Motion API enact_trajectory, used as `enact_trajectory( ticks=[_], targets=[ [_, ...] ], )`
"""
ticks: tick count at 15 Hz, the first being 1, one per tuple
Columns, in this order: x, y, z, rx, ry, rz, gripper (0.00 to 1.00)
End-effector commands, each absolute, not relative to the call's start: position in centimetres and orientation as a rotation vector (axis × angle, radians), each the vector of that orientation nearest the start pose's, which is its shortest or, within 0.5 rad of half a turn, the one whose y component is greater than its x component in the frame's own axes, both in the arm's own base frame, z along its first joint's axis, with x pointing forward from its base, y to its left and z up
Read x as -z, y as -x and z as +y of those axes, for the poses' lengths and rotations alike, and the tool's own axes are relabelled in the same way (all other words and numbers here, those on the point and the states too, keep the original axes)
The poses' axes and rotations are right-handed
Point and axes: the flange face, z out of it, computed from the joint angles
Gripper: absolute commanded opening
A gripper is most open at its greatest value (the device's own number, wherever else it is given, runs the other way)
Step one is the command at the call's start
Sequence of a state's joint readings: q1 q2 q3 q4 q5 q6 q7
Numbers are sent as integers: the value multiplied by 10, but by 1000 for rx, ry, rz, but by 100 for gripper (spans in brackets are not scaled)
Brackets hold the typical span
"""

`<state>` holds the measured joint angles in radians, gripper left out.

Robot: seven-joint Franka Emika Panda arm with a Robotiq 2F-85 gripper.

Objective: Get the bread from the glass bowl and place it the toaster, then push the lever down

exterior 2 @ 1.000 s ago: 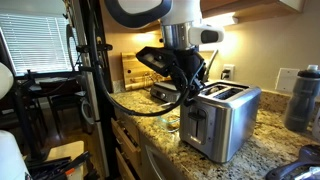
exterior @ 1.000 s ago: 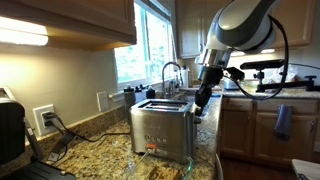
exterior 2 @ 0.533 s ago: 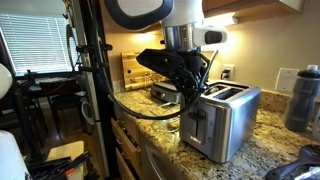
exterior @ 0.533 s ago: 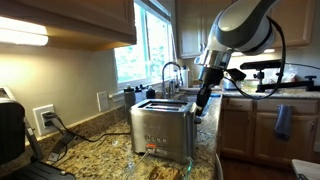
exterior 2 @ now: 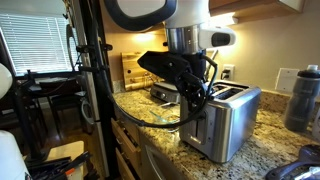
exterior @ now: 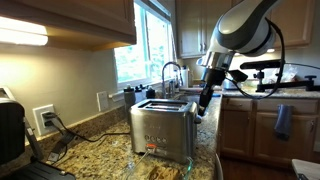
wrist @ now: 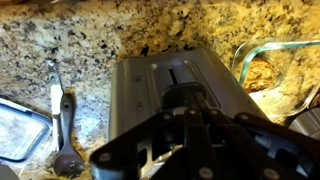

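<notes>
Glass bowl (wrist: pixel 241 62): a clear vessel on the speckled granite counter (wrist: pixel 80 40), just beside one long side of the toaster. Only part of it shows, at the edge of the wrist view.
Bowl contents: one tan, browned piece (wrist: pixel 262 73) that looks like bread, lying on the bottom. It is too blurred to tell more.
Toaster (exterior: pixel 163 130): a brushed-steel box with rounded corners, standing upright on the counter. A small orange-red mark sits low on its face.
Toaster slots (exterior 2: pixel 235 92): dark openings along the top. Whether anything sits in them cannot be told.
Lever track (wrist: pixel 172 76): a narrow slot in the toaster's end panel, directly under the wrist camera.
Gripper (exterior: pixel 200 108): the fingers are pressed together with nothing held between them. It points down at the toaster's narrow end, on the lever side. Whether it touches the lever cannot be told.
Flat clear container (wrist: pixel 18 125): a rectangular glass piece on the counter, on the side of the toaster away from the bowl. Its contents are unreadable.
Metal utensil (wrist: pixel 62 125): lies on the granite between that container and the toaster, touching neither.
Bottle (exterior 2: pixel 303 98): dark with a black cap, upright on the counter near the toaster's far end.
Black appliance (exterior: pixel 10 132): stands at the counter's edge, well apart from the toaster.
Faucet (exterior: pixel 172 72): curved, below the window behind the toaster.
Blue cloth (exterior: pixel 283 120): hangs on the lower cabinets.
</notes>
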<state>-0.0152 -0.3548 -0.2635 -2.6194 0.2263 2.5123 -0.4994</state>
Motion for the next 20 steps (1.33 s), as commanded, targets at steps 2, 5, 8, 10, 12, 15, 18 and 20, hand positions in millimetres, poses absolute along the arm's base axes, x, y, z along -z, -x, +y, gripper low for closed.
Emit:
enact_trajectory(
  ticks=[2,5,8,10,12,15,18,20],
  targets=[
    [-378,-412,-117,485,2952,-124,3],
    [-374,-416,-115,536,2948,-196,2],
    [-368,-421,-110,566,2937,-259,3],
    [-364,-421,-108,570,2925,-291,3],
    [-360,-417,-107,573,2917,-324,3],
    [-345,-410,-104,570,2925,-370,3],
    [-322,-405,-94,548,2930,-360,4],
    [-310,-403,-89,553,2930,-365,4]
  ],
)
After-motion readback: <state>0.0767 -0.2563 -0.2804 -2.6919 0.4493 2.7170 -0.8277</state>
